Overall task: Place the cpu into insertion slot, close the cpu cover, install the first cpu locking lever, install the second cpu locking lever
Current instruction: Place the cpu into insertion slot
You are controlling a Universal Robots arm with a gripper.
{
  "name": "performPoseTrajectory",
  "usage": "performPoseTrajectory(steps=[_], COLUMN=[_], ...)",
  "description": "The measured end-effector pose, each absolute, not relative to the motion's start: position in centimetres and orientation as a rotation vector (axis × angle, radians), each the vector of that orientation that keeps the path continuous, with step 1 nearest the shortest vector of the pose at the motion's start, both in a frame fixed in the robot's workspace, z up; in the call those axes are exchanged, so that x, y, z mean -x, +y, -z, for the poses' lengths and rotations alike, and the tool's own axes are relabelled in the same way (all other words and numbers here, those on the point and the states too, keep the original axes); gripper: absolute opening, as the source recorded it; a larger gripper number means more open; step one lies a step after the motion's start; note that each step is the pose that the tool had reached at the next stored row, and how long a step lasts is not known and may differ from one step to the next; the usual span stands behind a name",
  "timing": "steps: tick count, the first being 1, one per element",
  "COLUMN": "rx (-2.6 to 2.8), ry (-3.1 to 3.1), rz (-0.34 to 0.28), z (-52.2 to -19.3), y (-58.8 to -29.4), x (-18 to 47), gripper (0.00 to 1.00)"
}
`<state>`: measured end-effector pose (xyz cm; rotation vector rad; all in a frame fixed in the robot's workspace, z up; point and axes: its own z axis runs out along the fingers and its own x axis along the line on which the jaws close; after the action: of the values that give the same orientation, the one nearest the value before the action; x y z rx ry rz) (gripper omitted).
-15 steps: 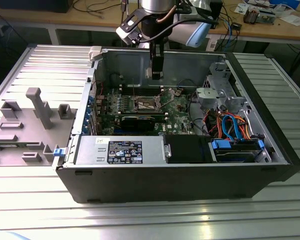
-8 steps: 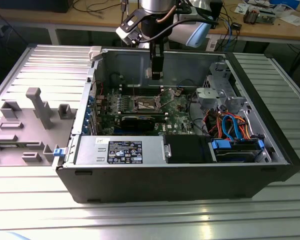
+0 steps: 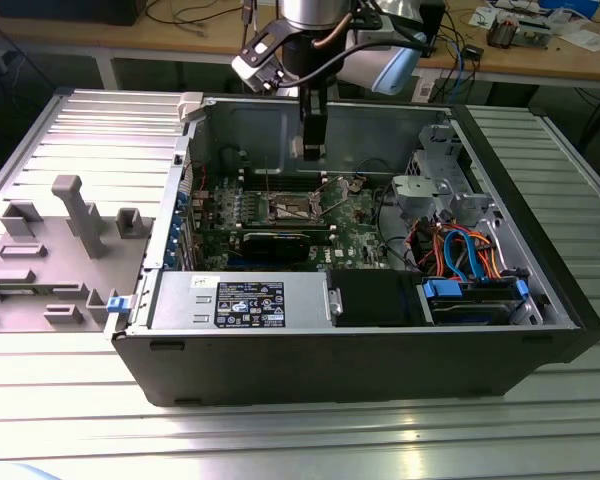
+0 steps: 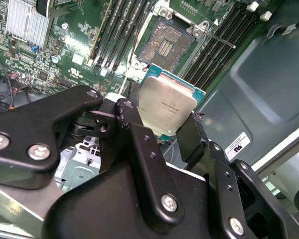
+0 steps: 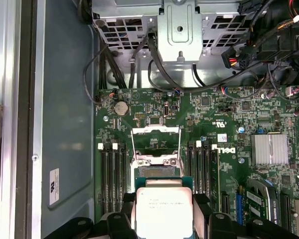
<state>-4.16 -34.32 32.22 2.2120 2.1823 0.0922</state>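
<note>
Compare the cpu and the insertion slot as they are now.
The cpu has a smooth silver-grey top; the insertion slot shows a dark pin field. The cpu is held by the gripper above the green board; the insertion slot lies fixed in the green board, empty. Both are square.

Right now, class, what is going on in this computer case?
A robot arm's gripper holds the cpu by its edges between its fingers, above the green motherboard inside the open computer case. The insertion slot lies uncovered and empty, its pin field exposed, so the chip is not yet seated.
</note>
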Motion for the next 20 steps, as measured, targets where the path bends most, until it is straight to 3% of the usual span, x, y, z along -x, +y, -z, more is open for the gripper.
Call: performPoseTrajectory(steps=[13, 20], rx=[-2.207, -2.207], ry=[2.188, 2.188], rz=[-0.093, -0.093], z=[-29.1, -29.0], y=[-34.3, -34.3], x=[4.5, 4.5], gripper=[0.54, 0.54])
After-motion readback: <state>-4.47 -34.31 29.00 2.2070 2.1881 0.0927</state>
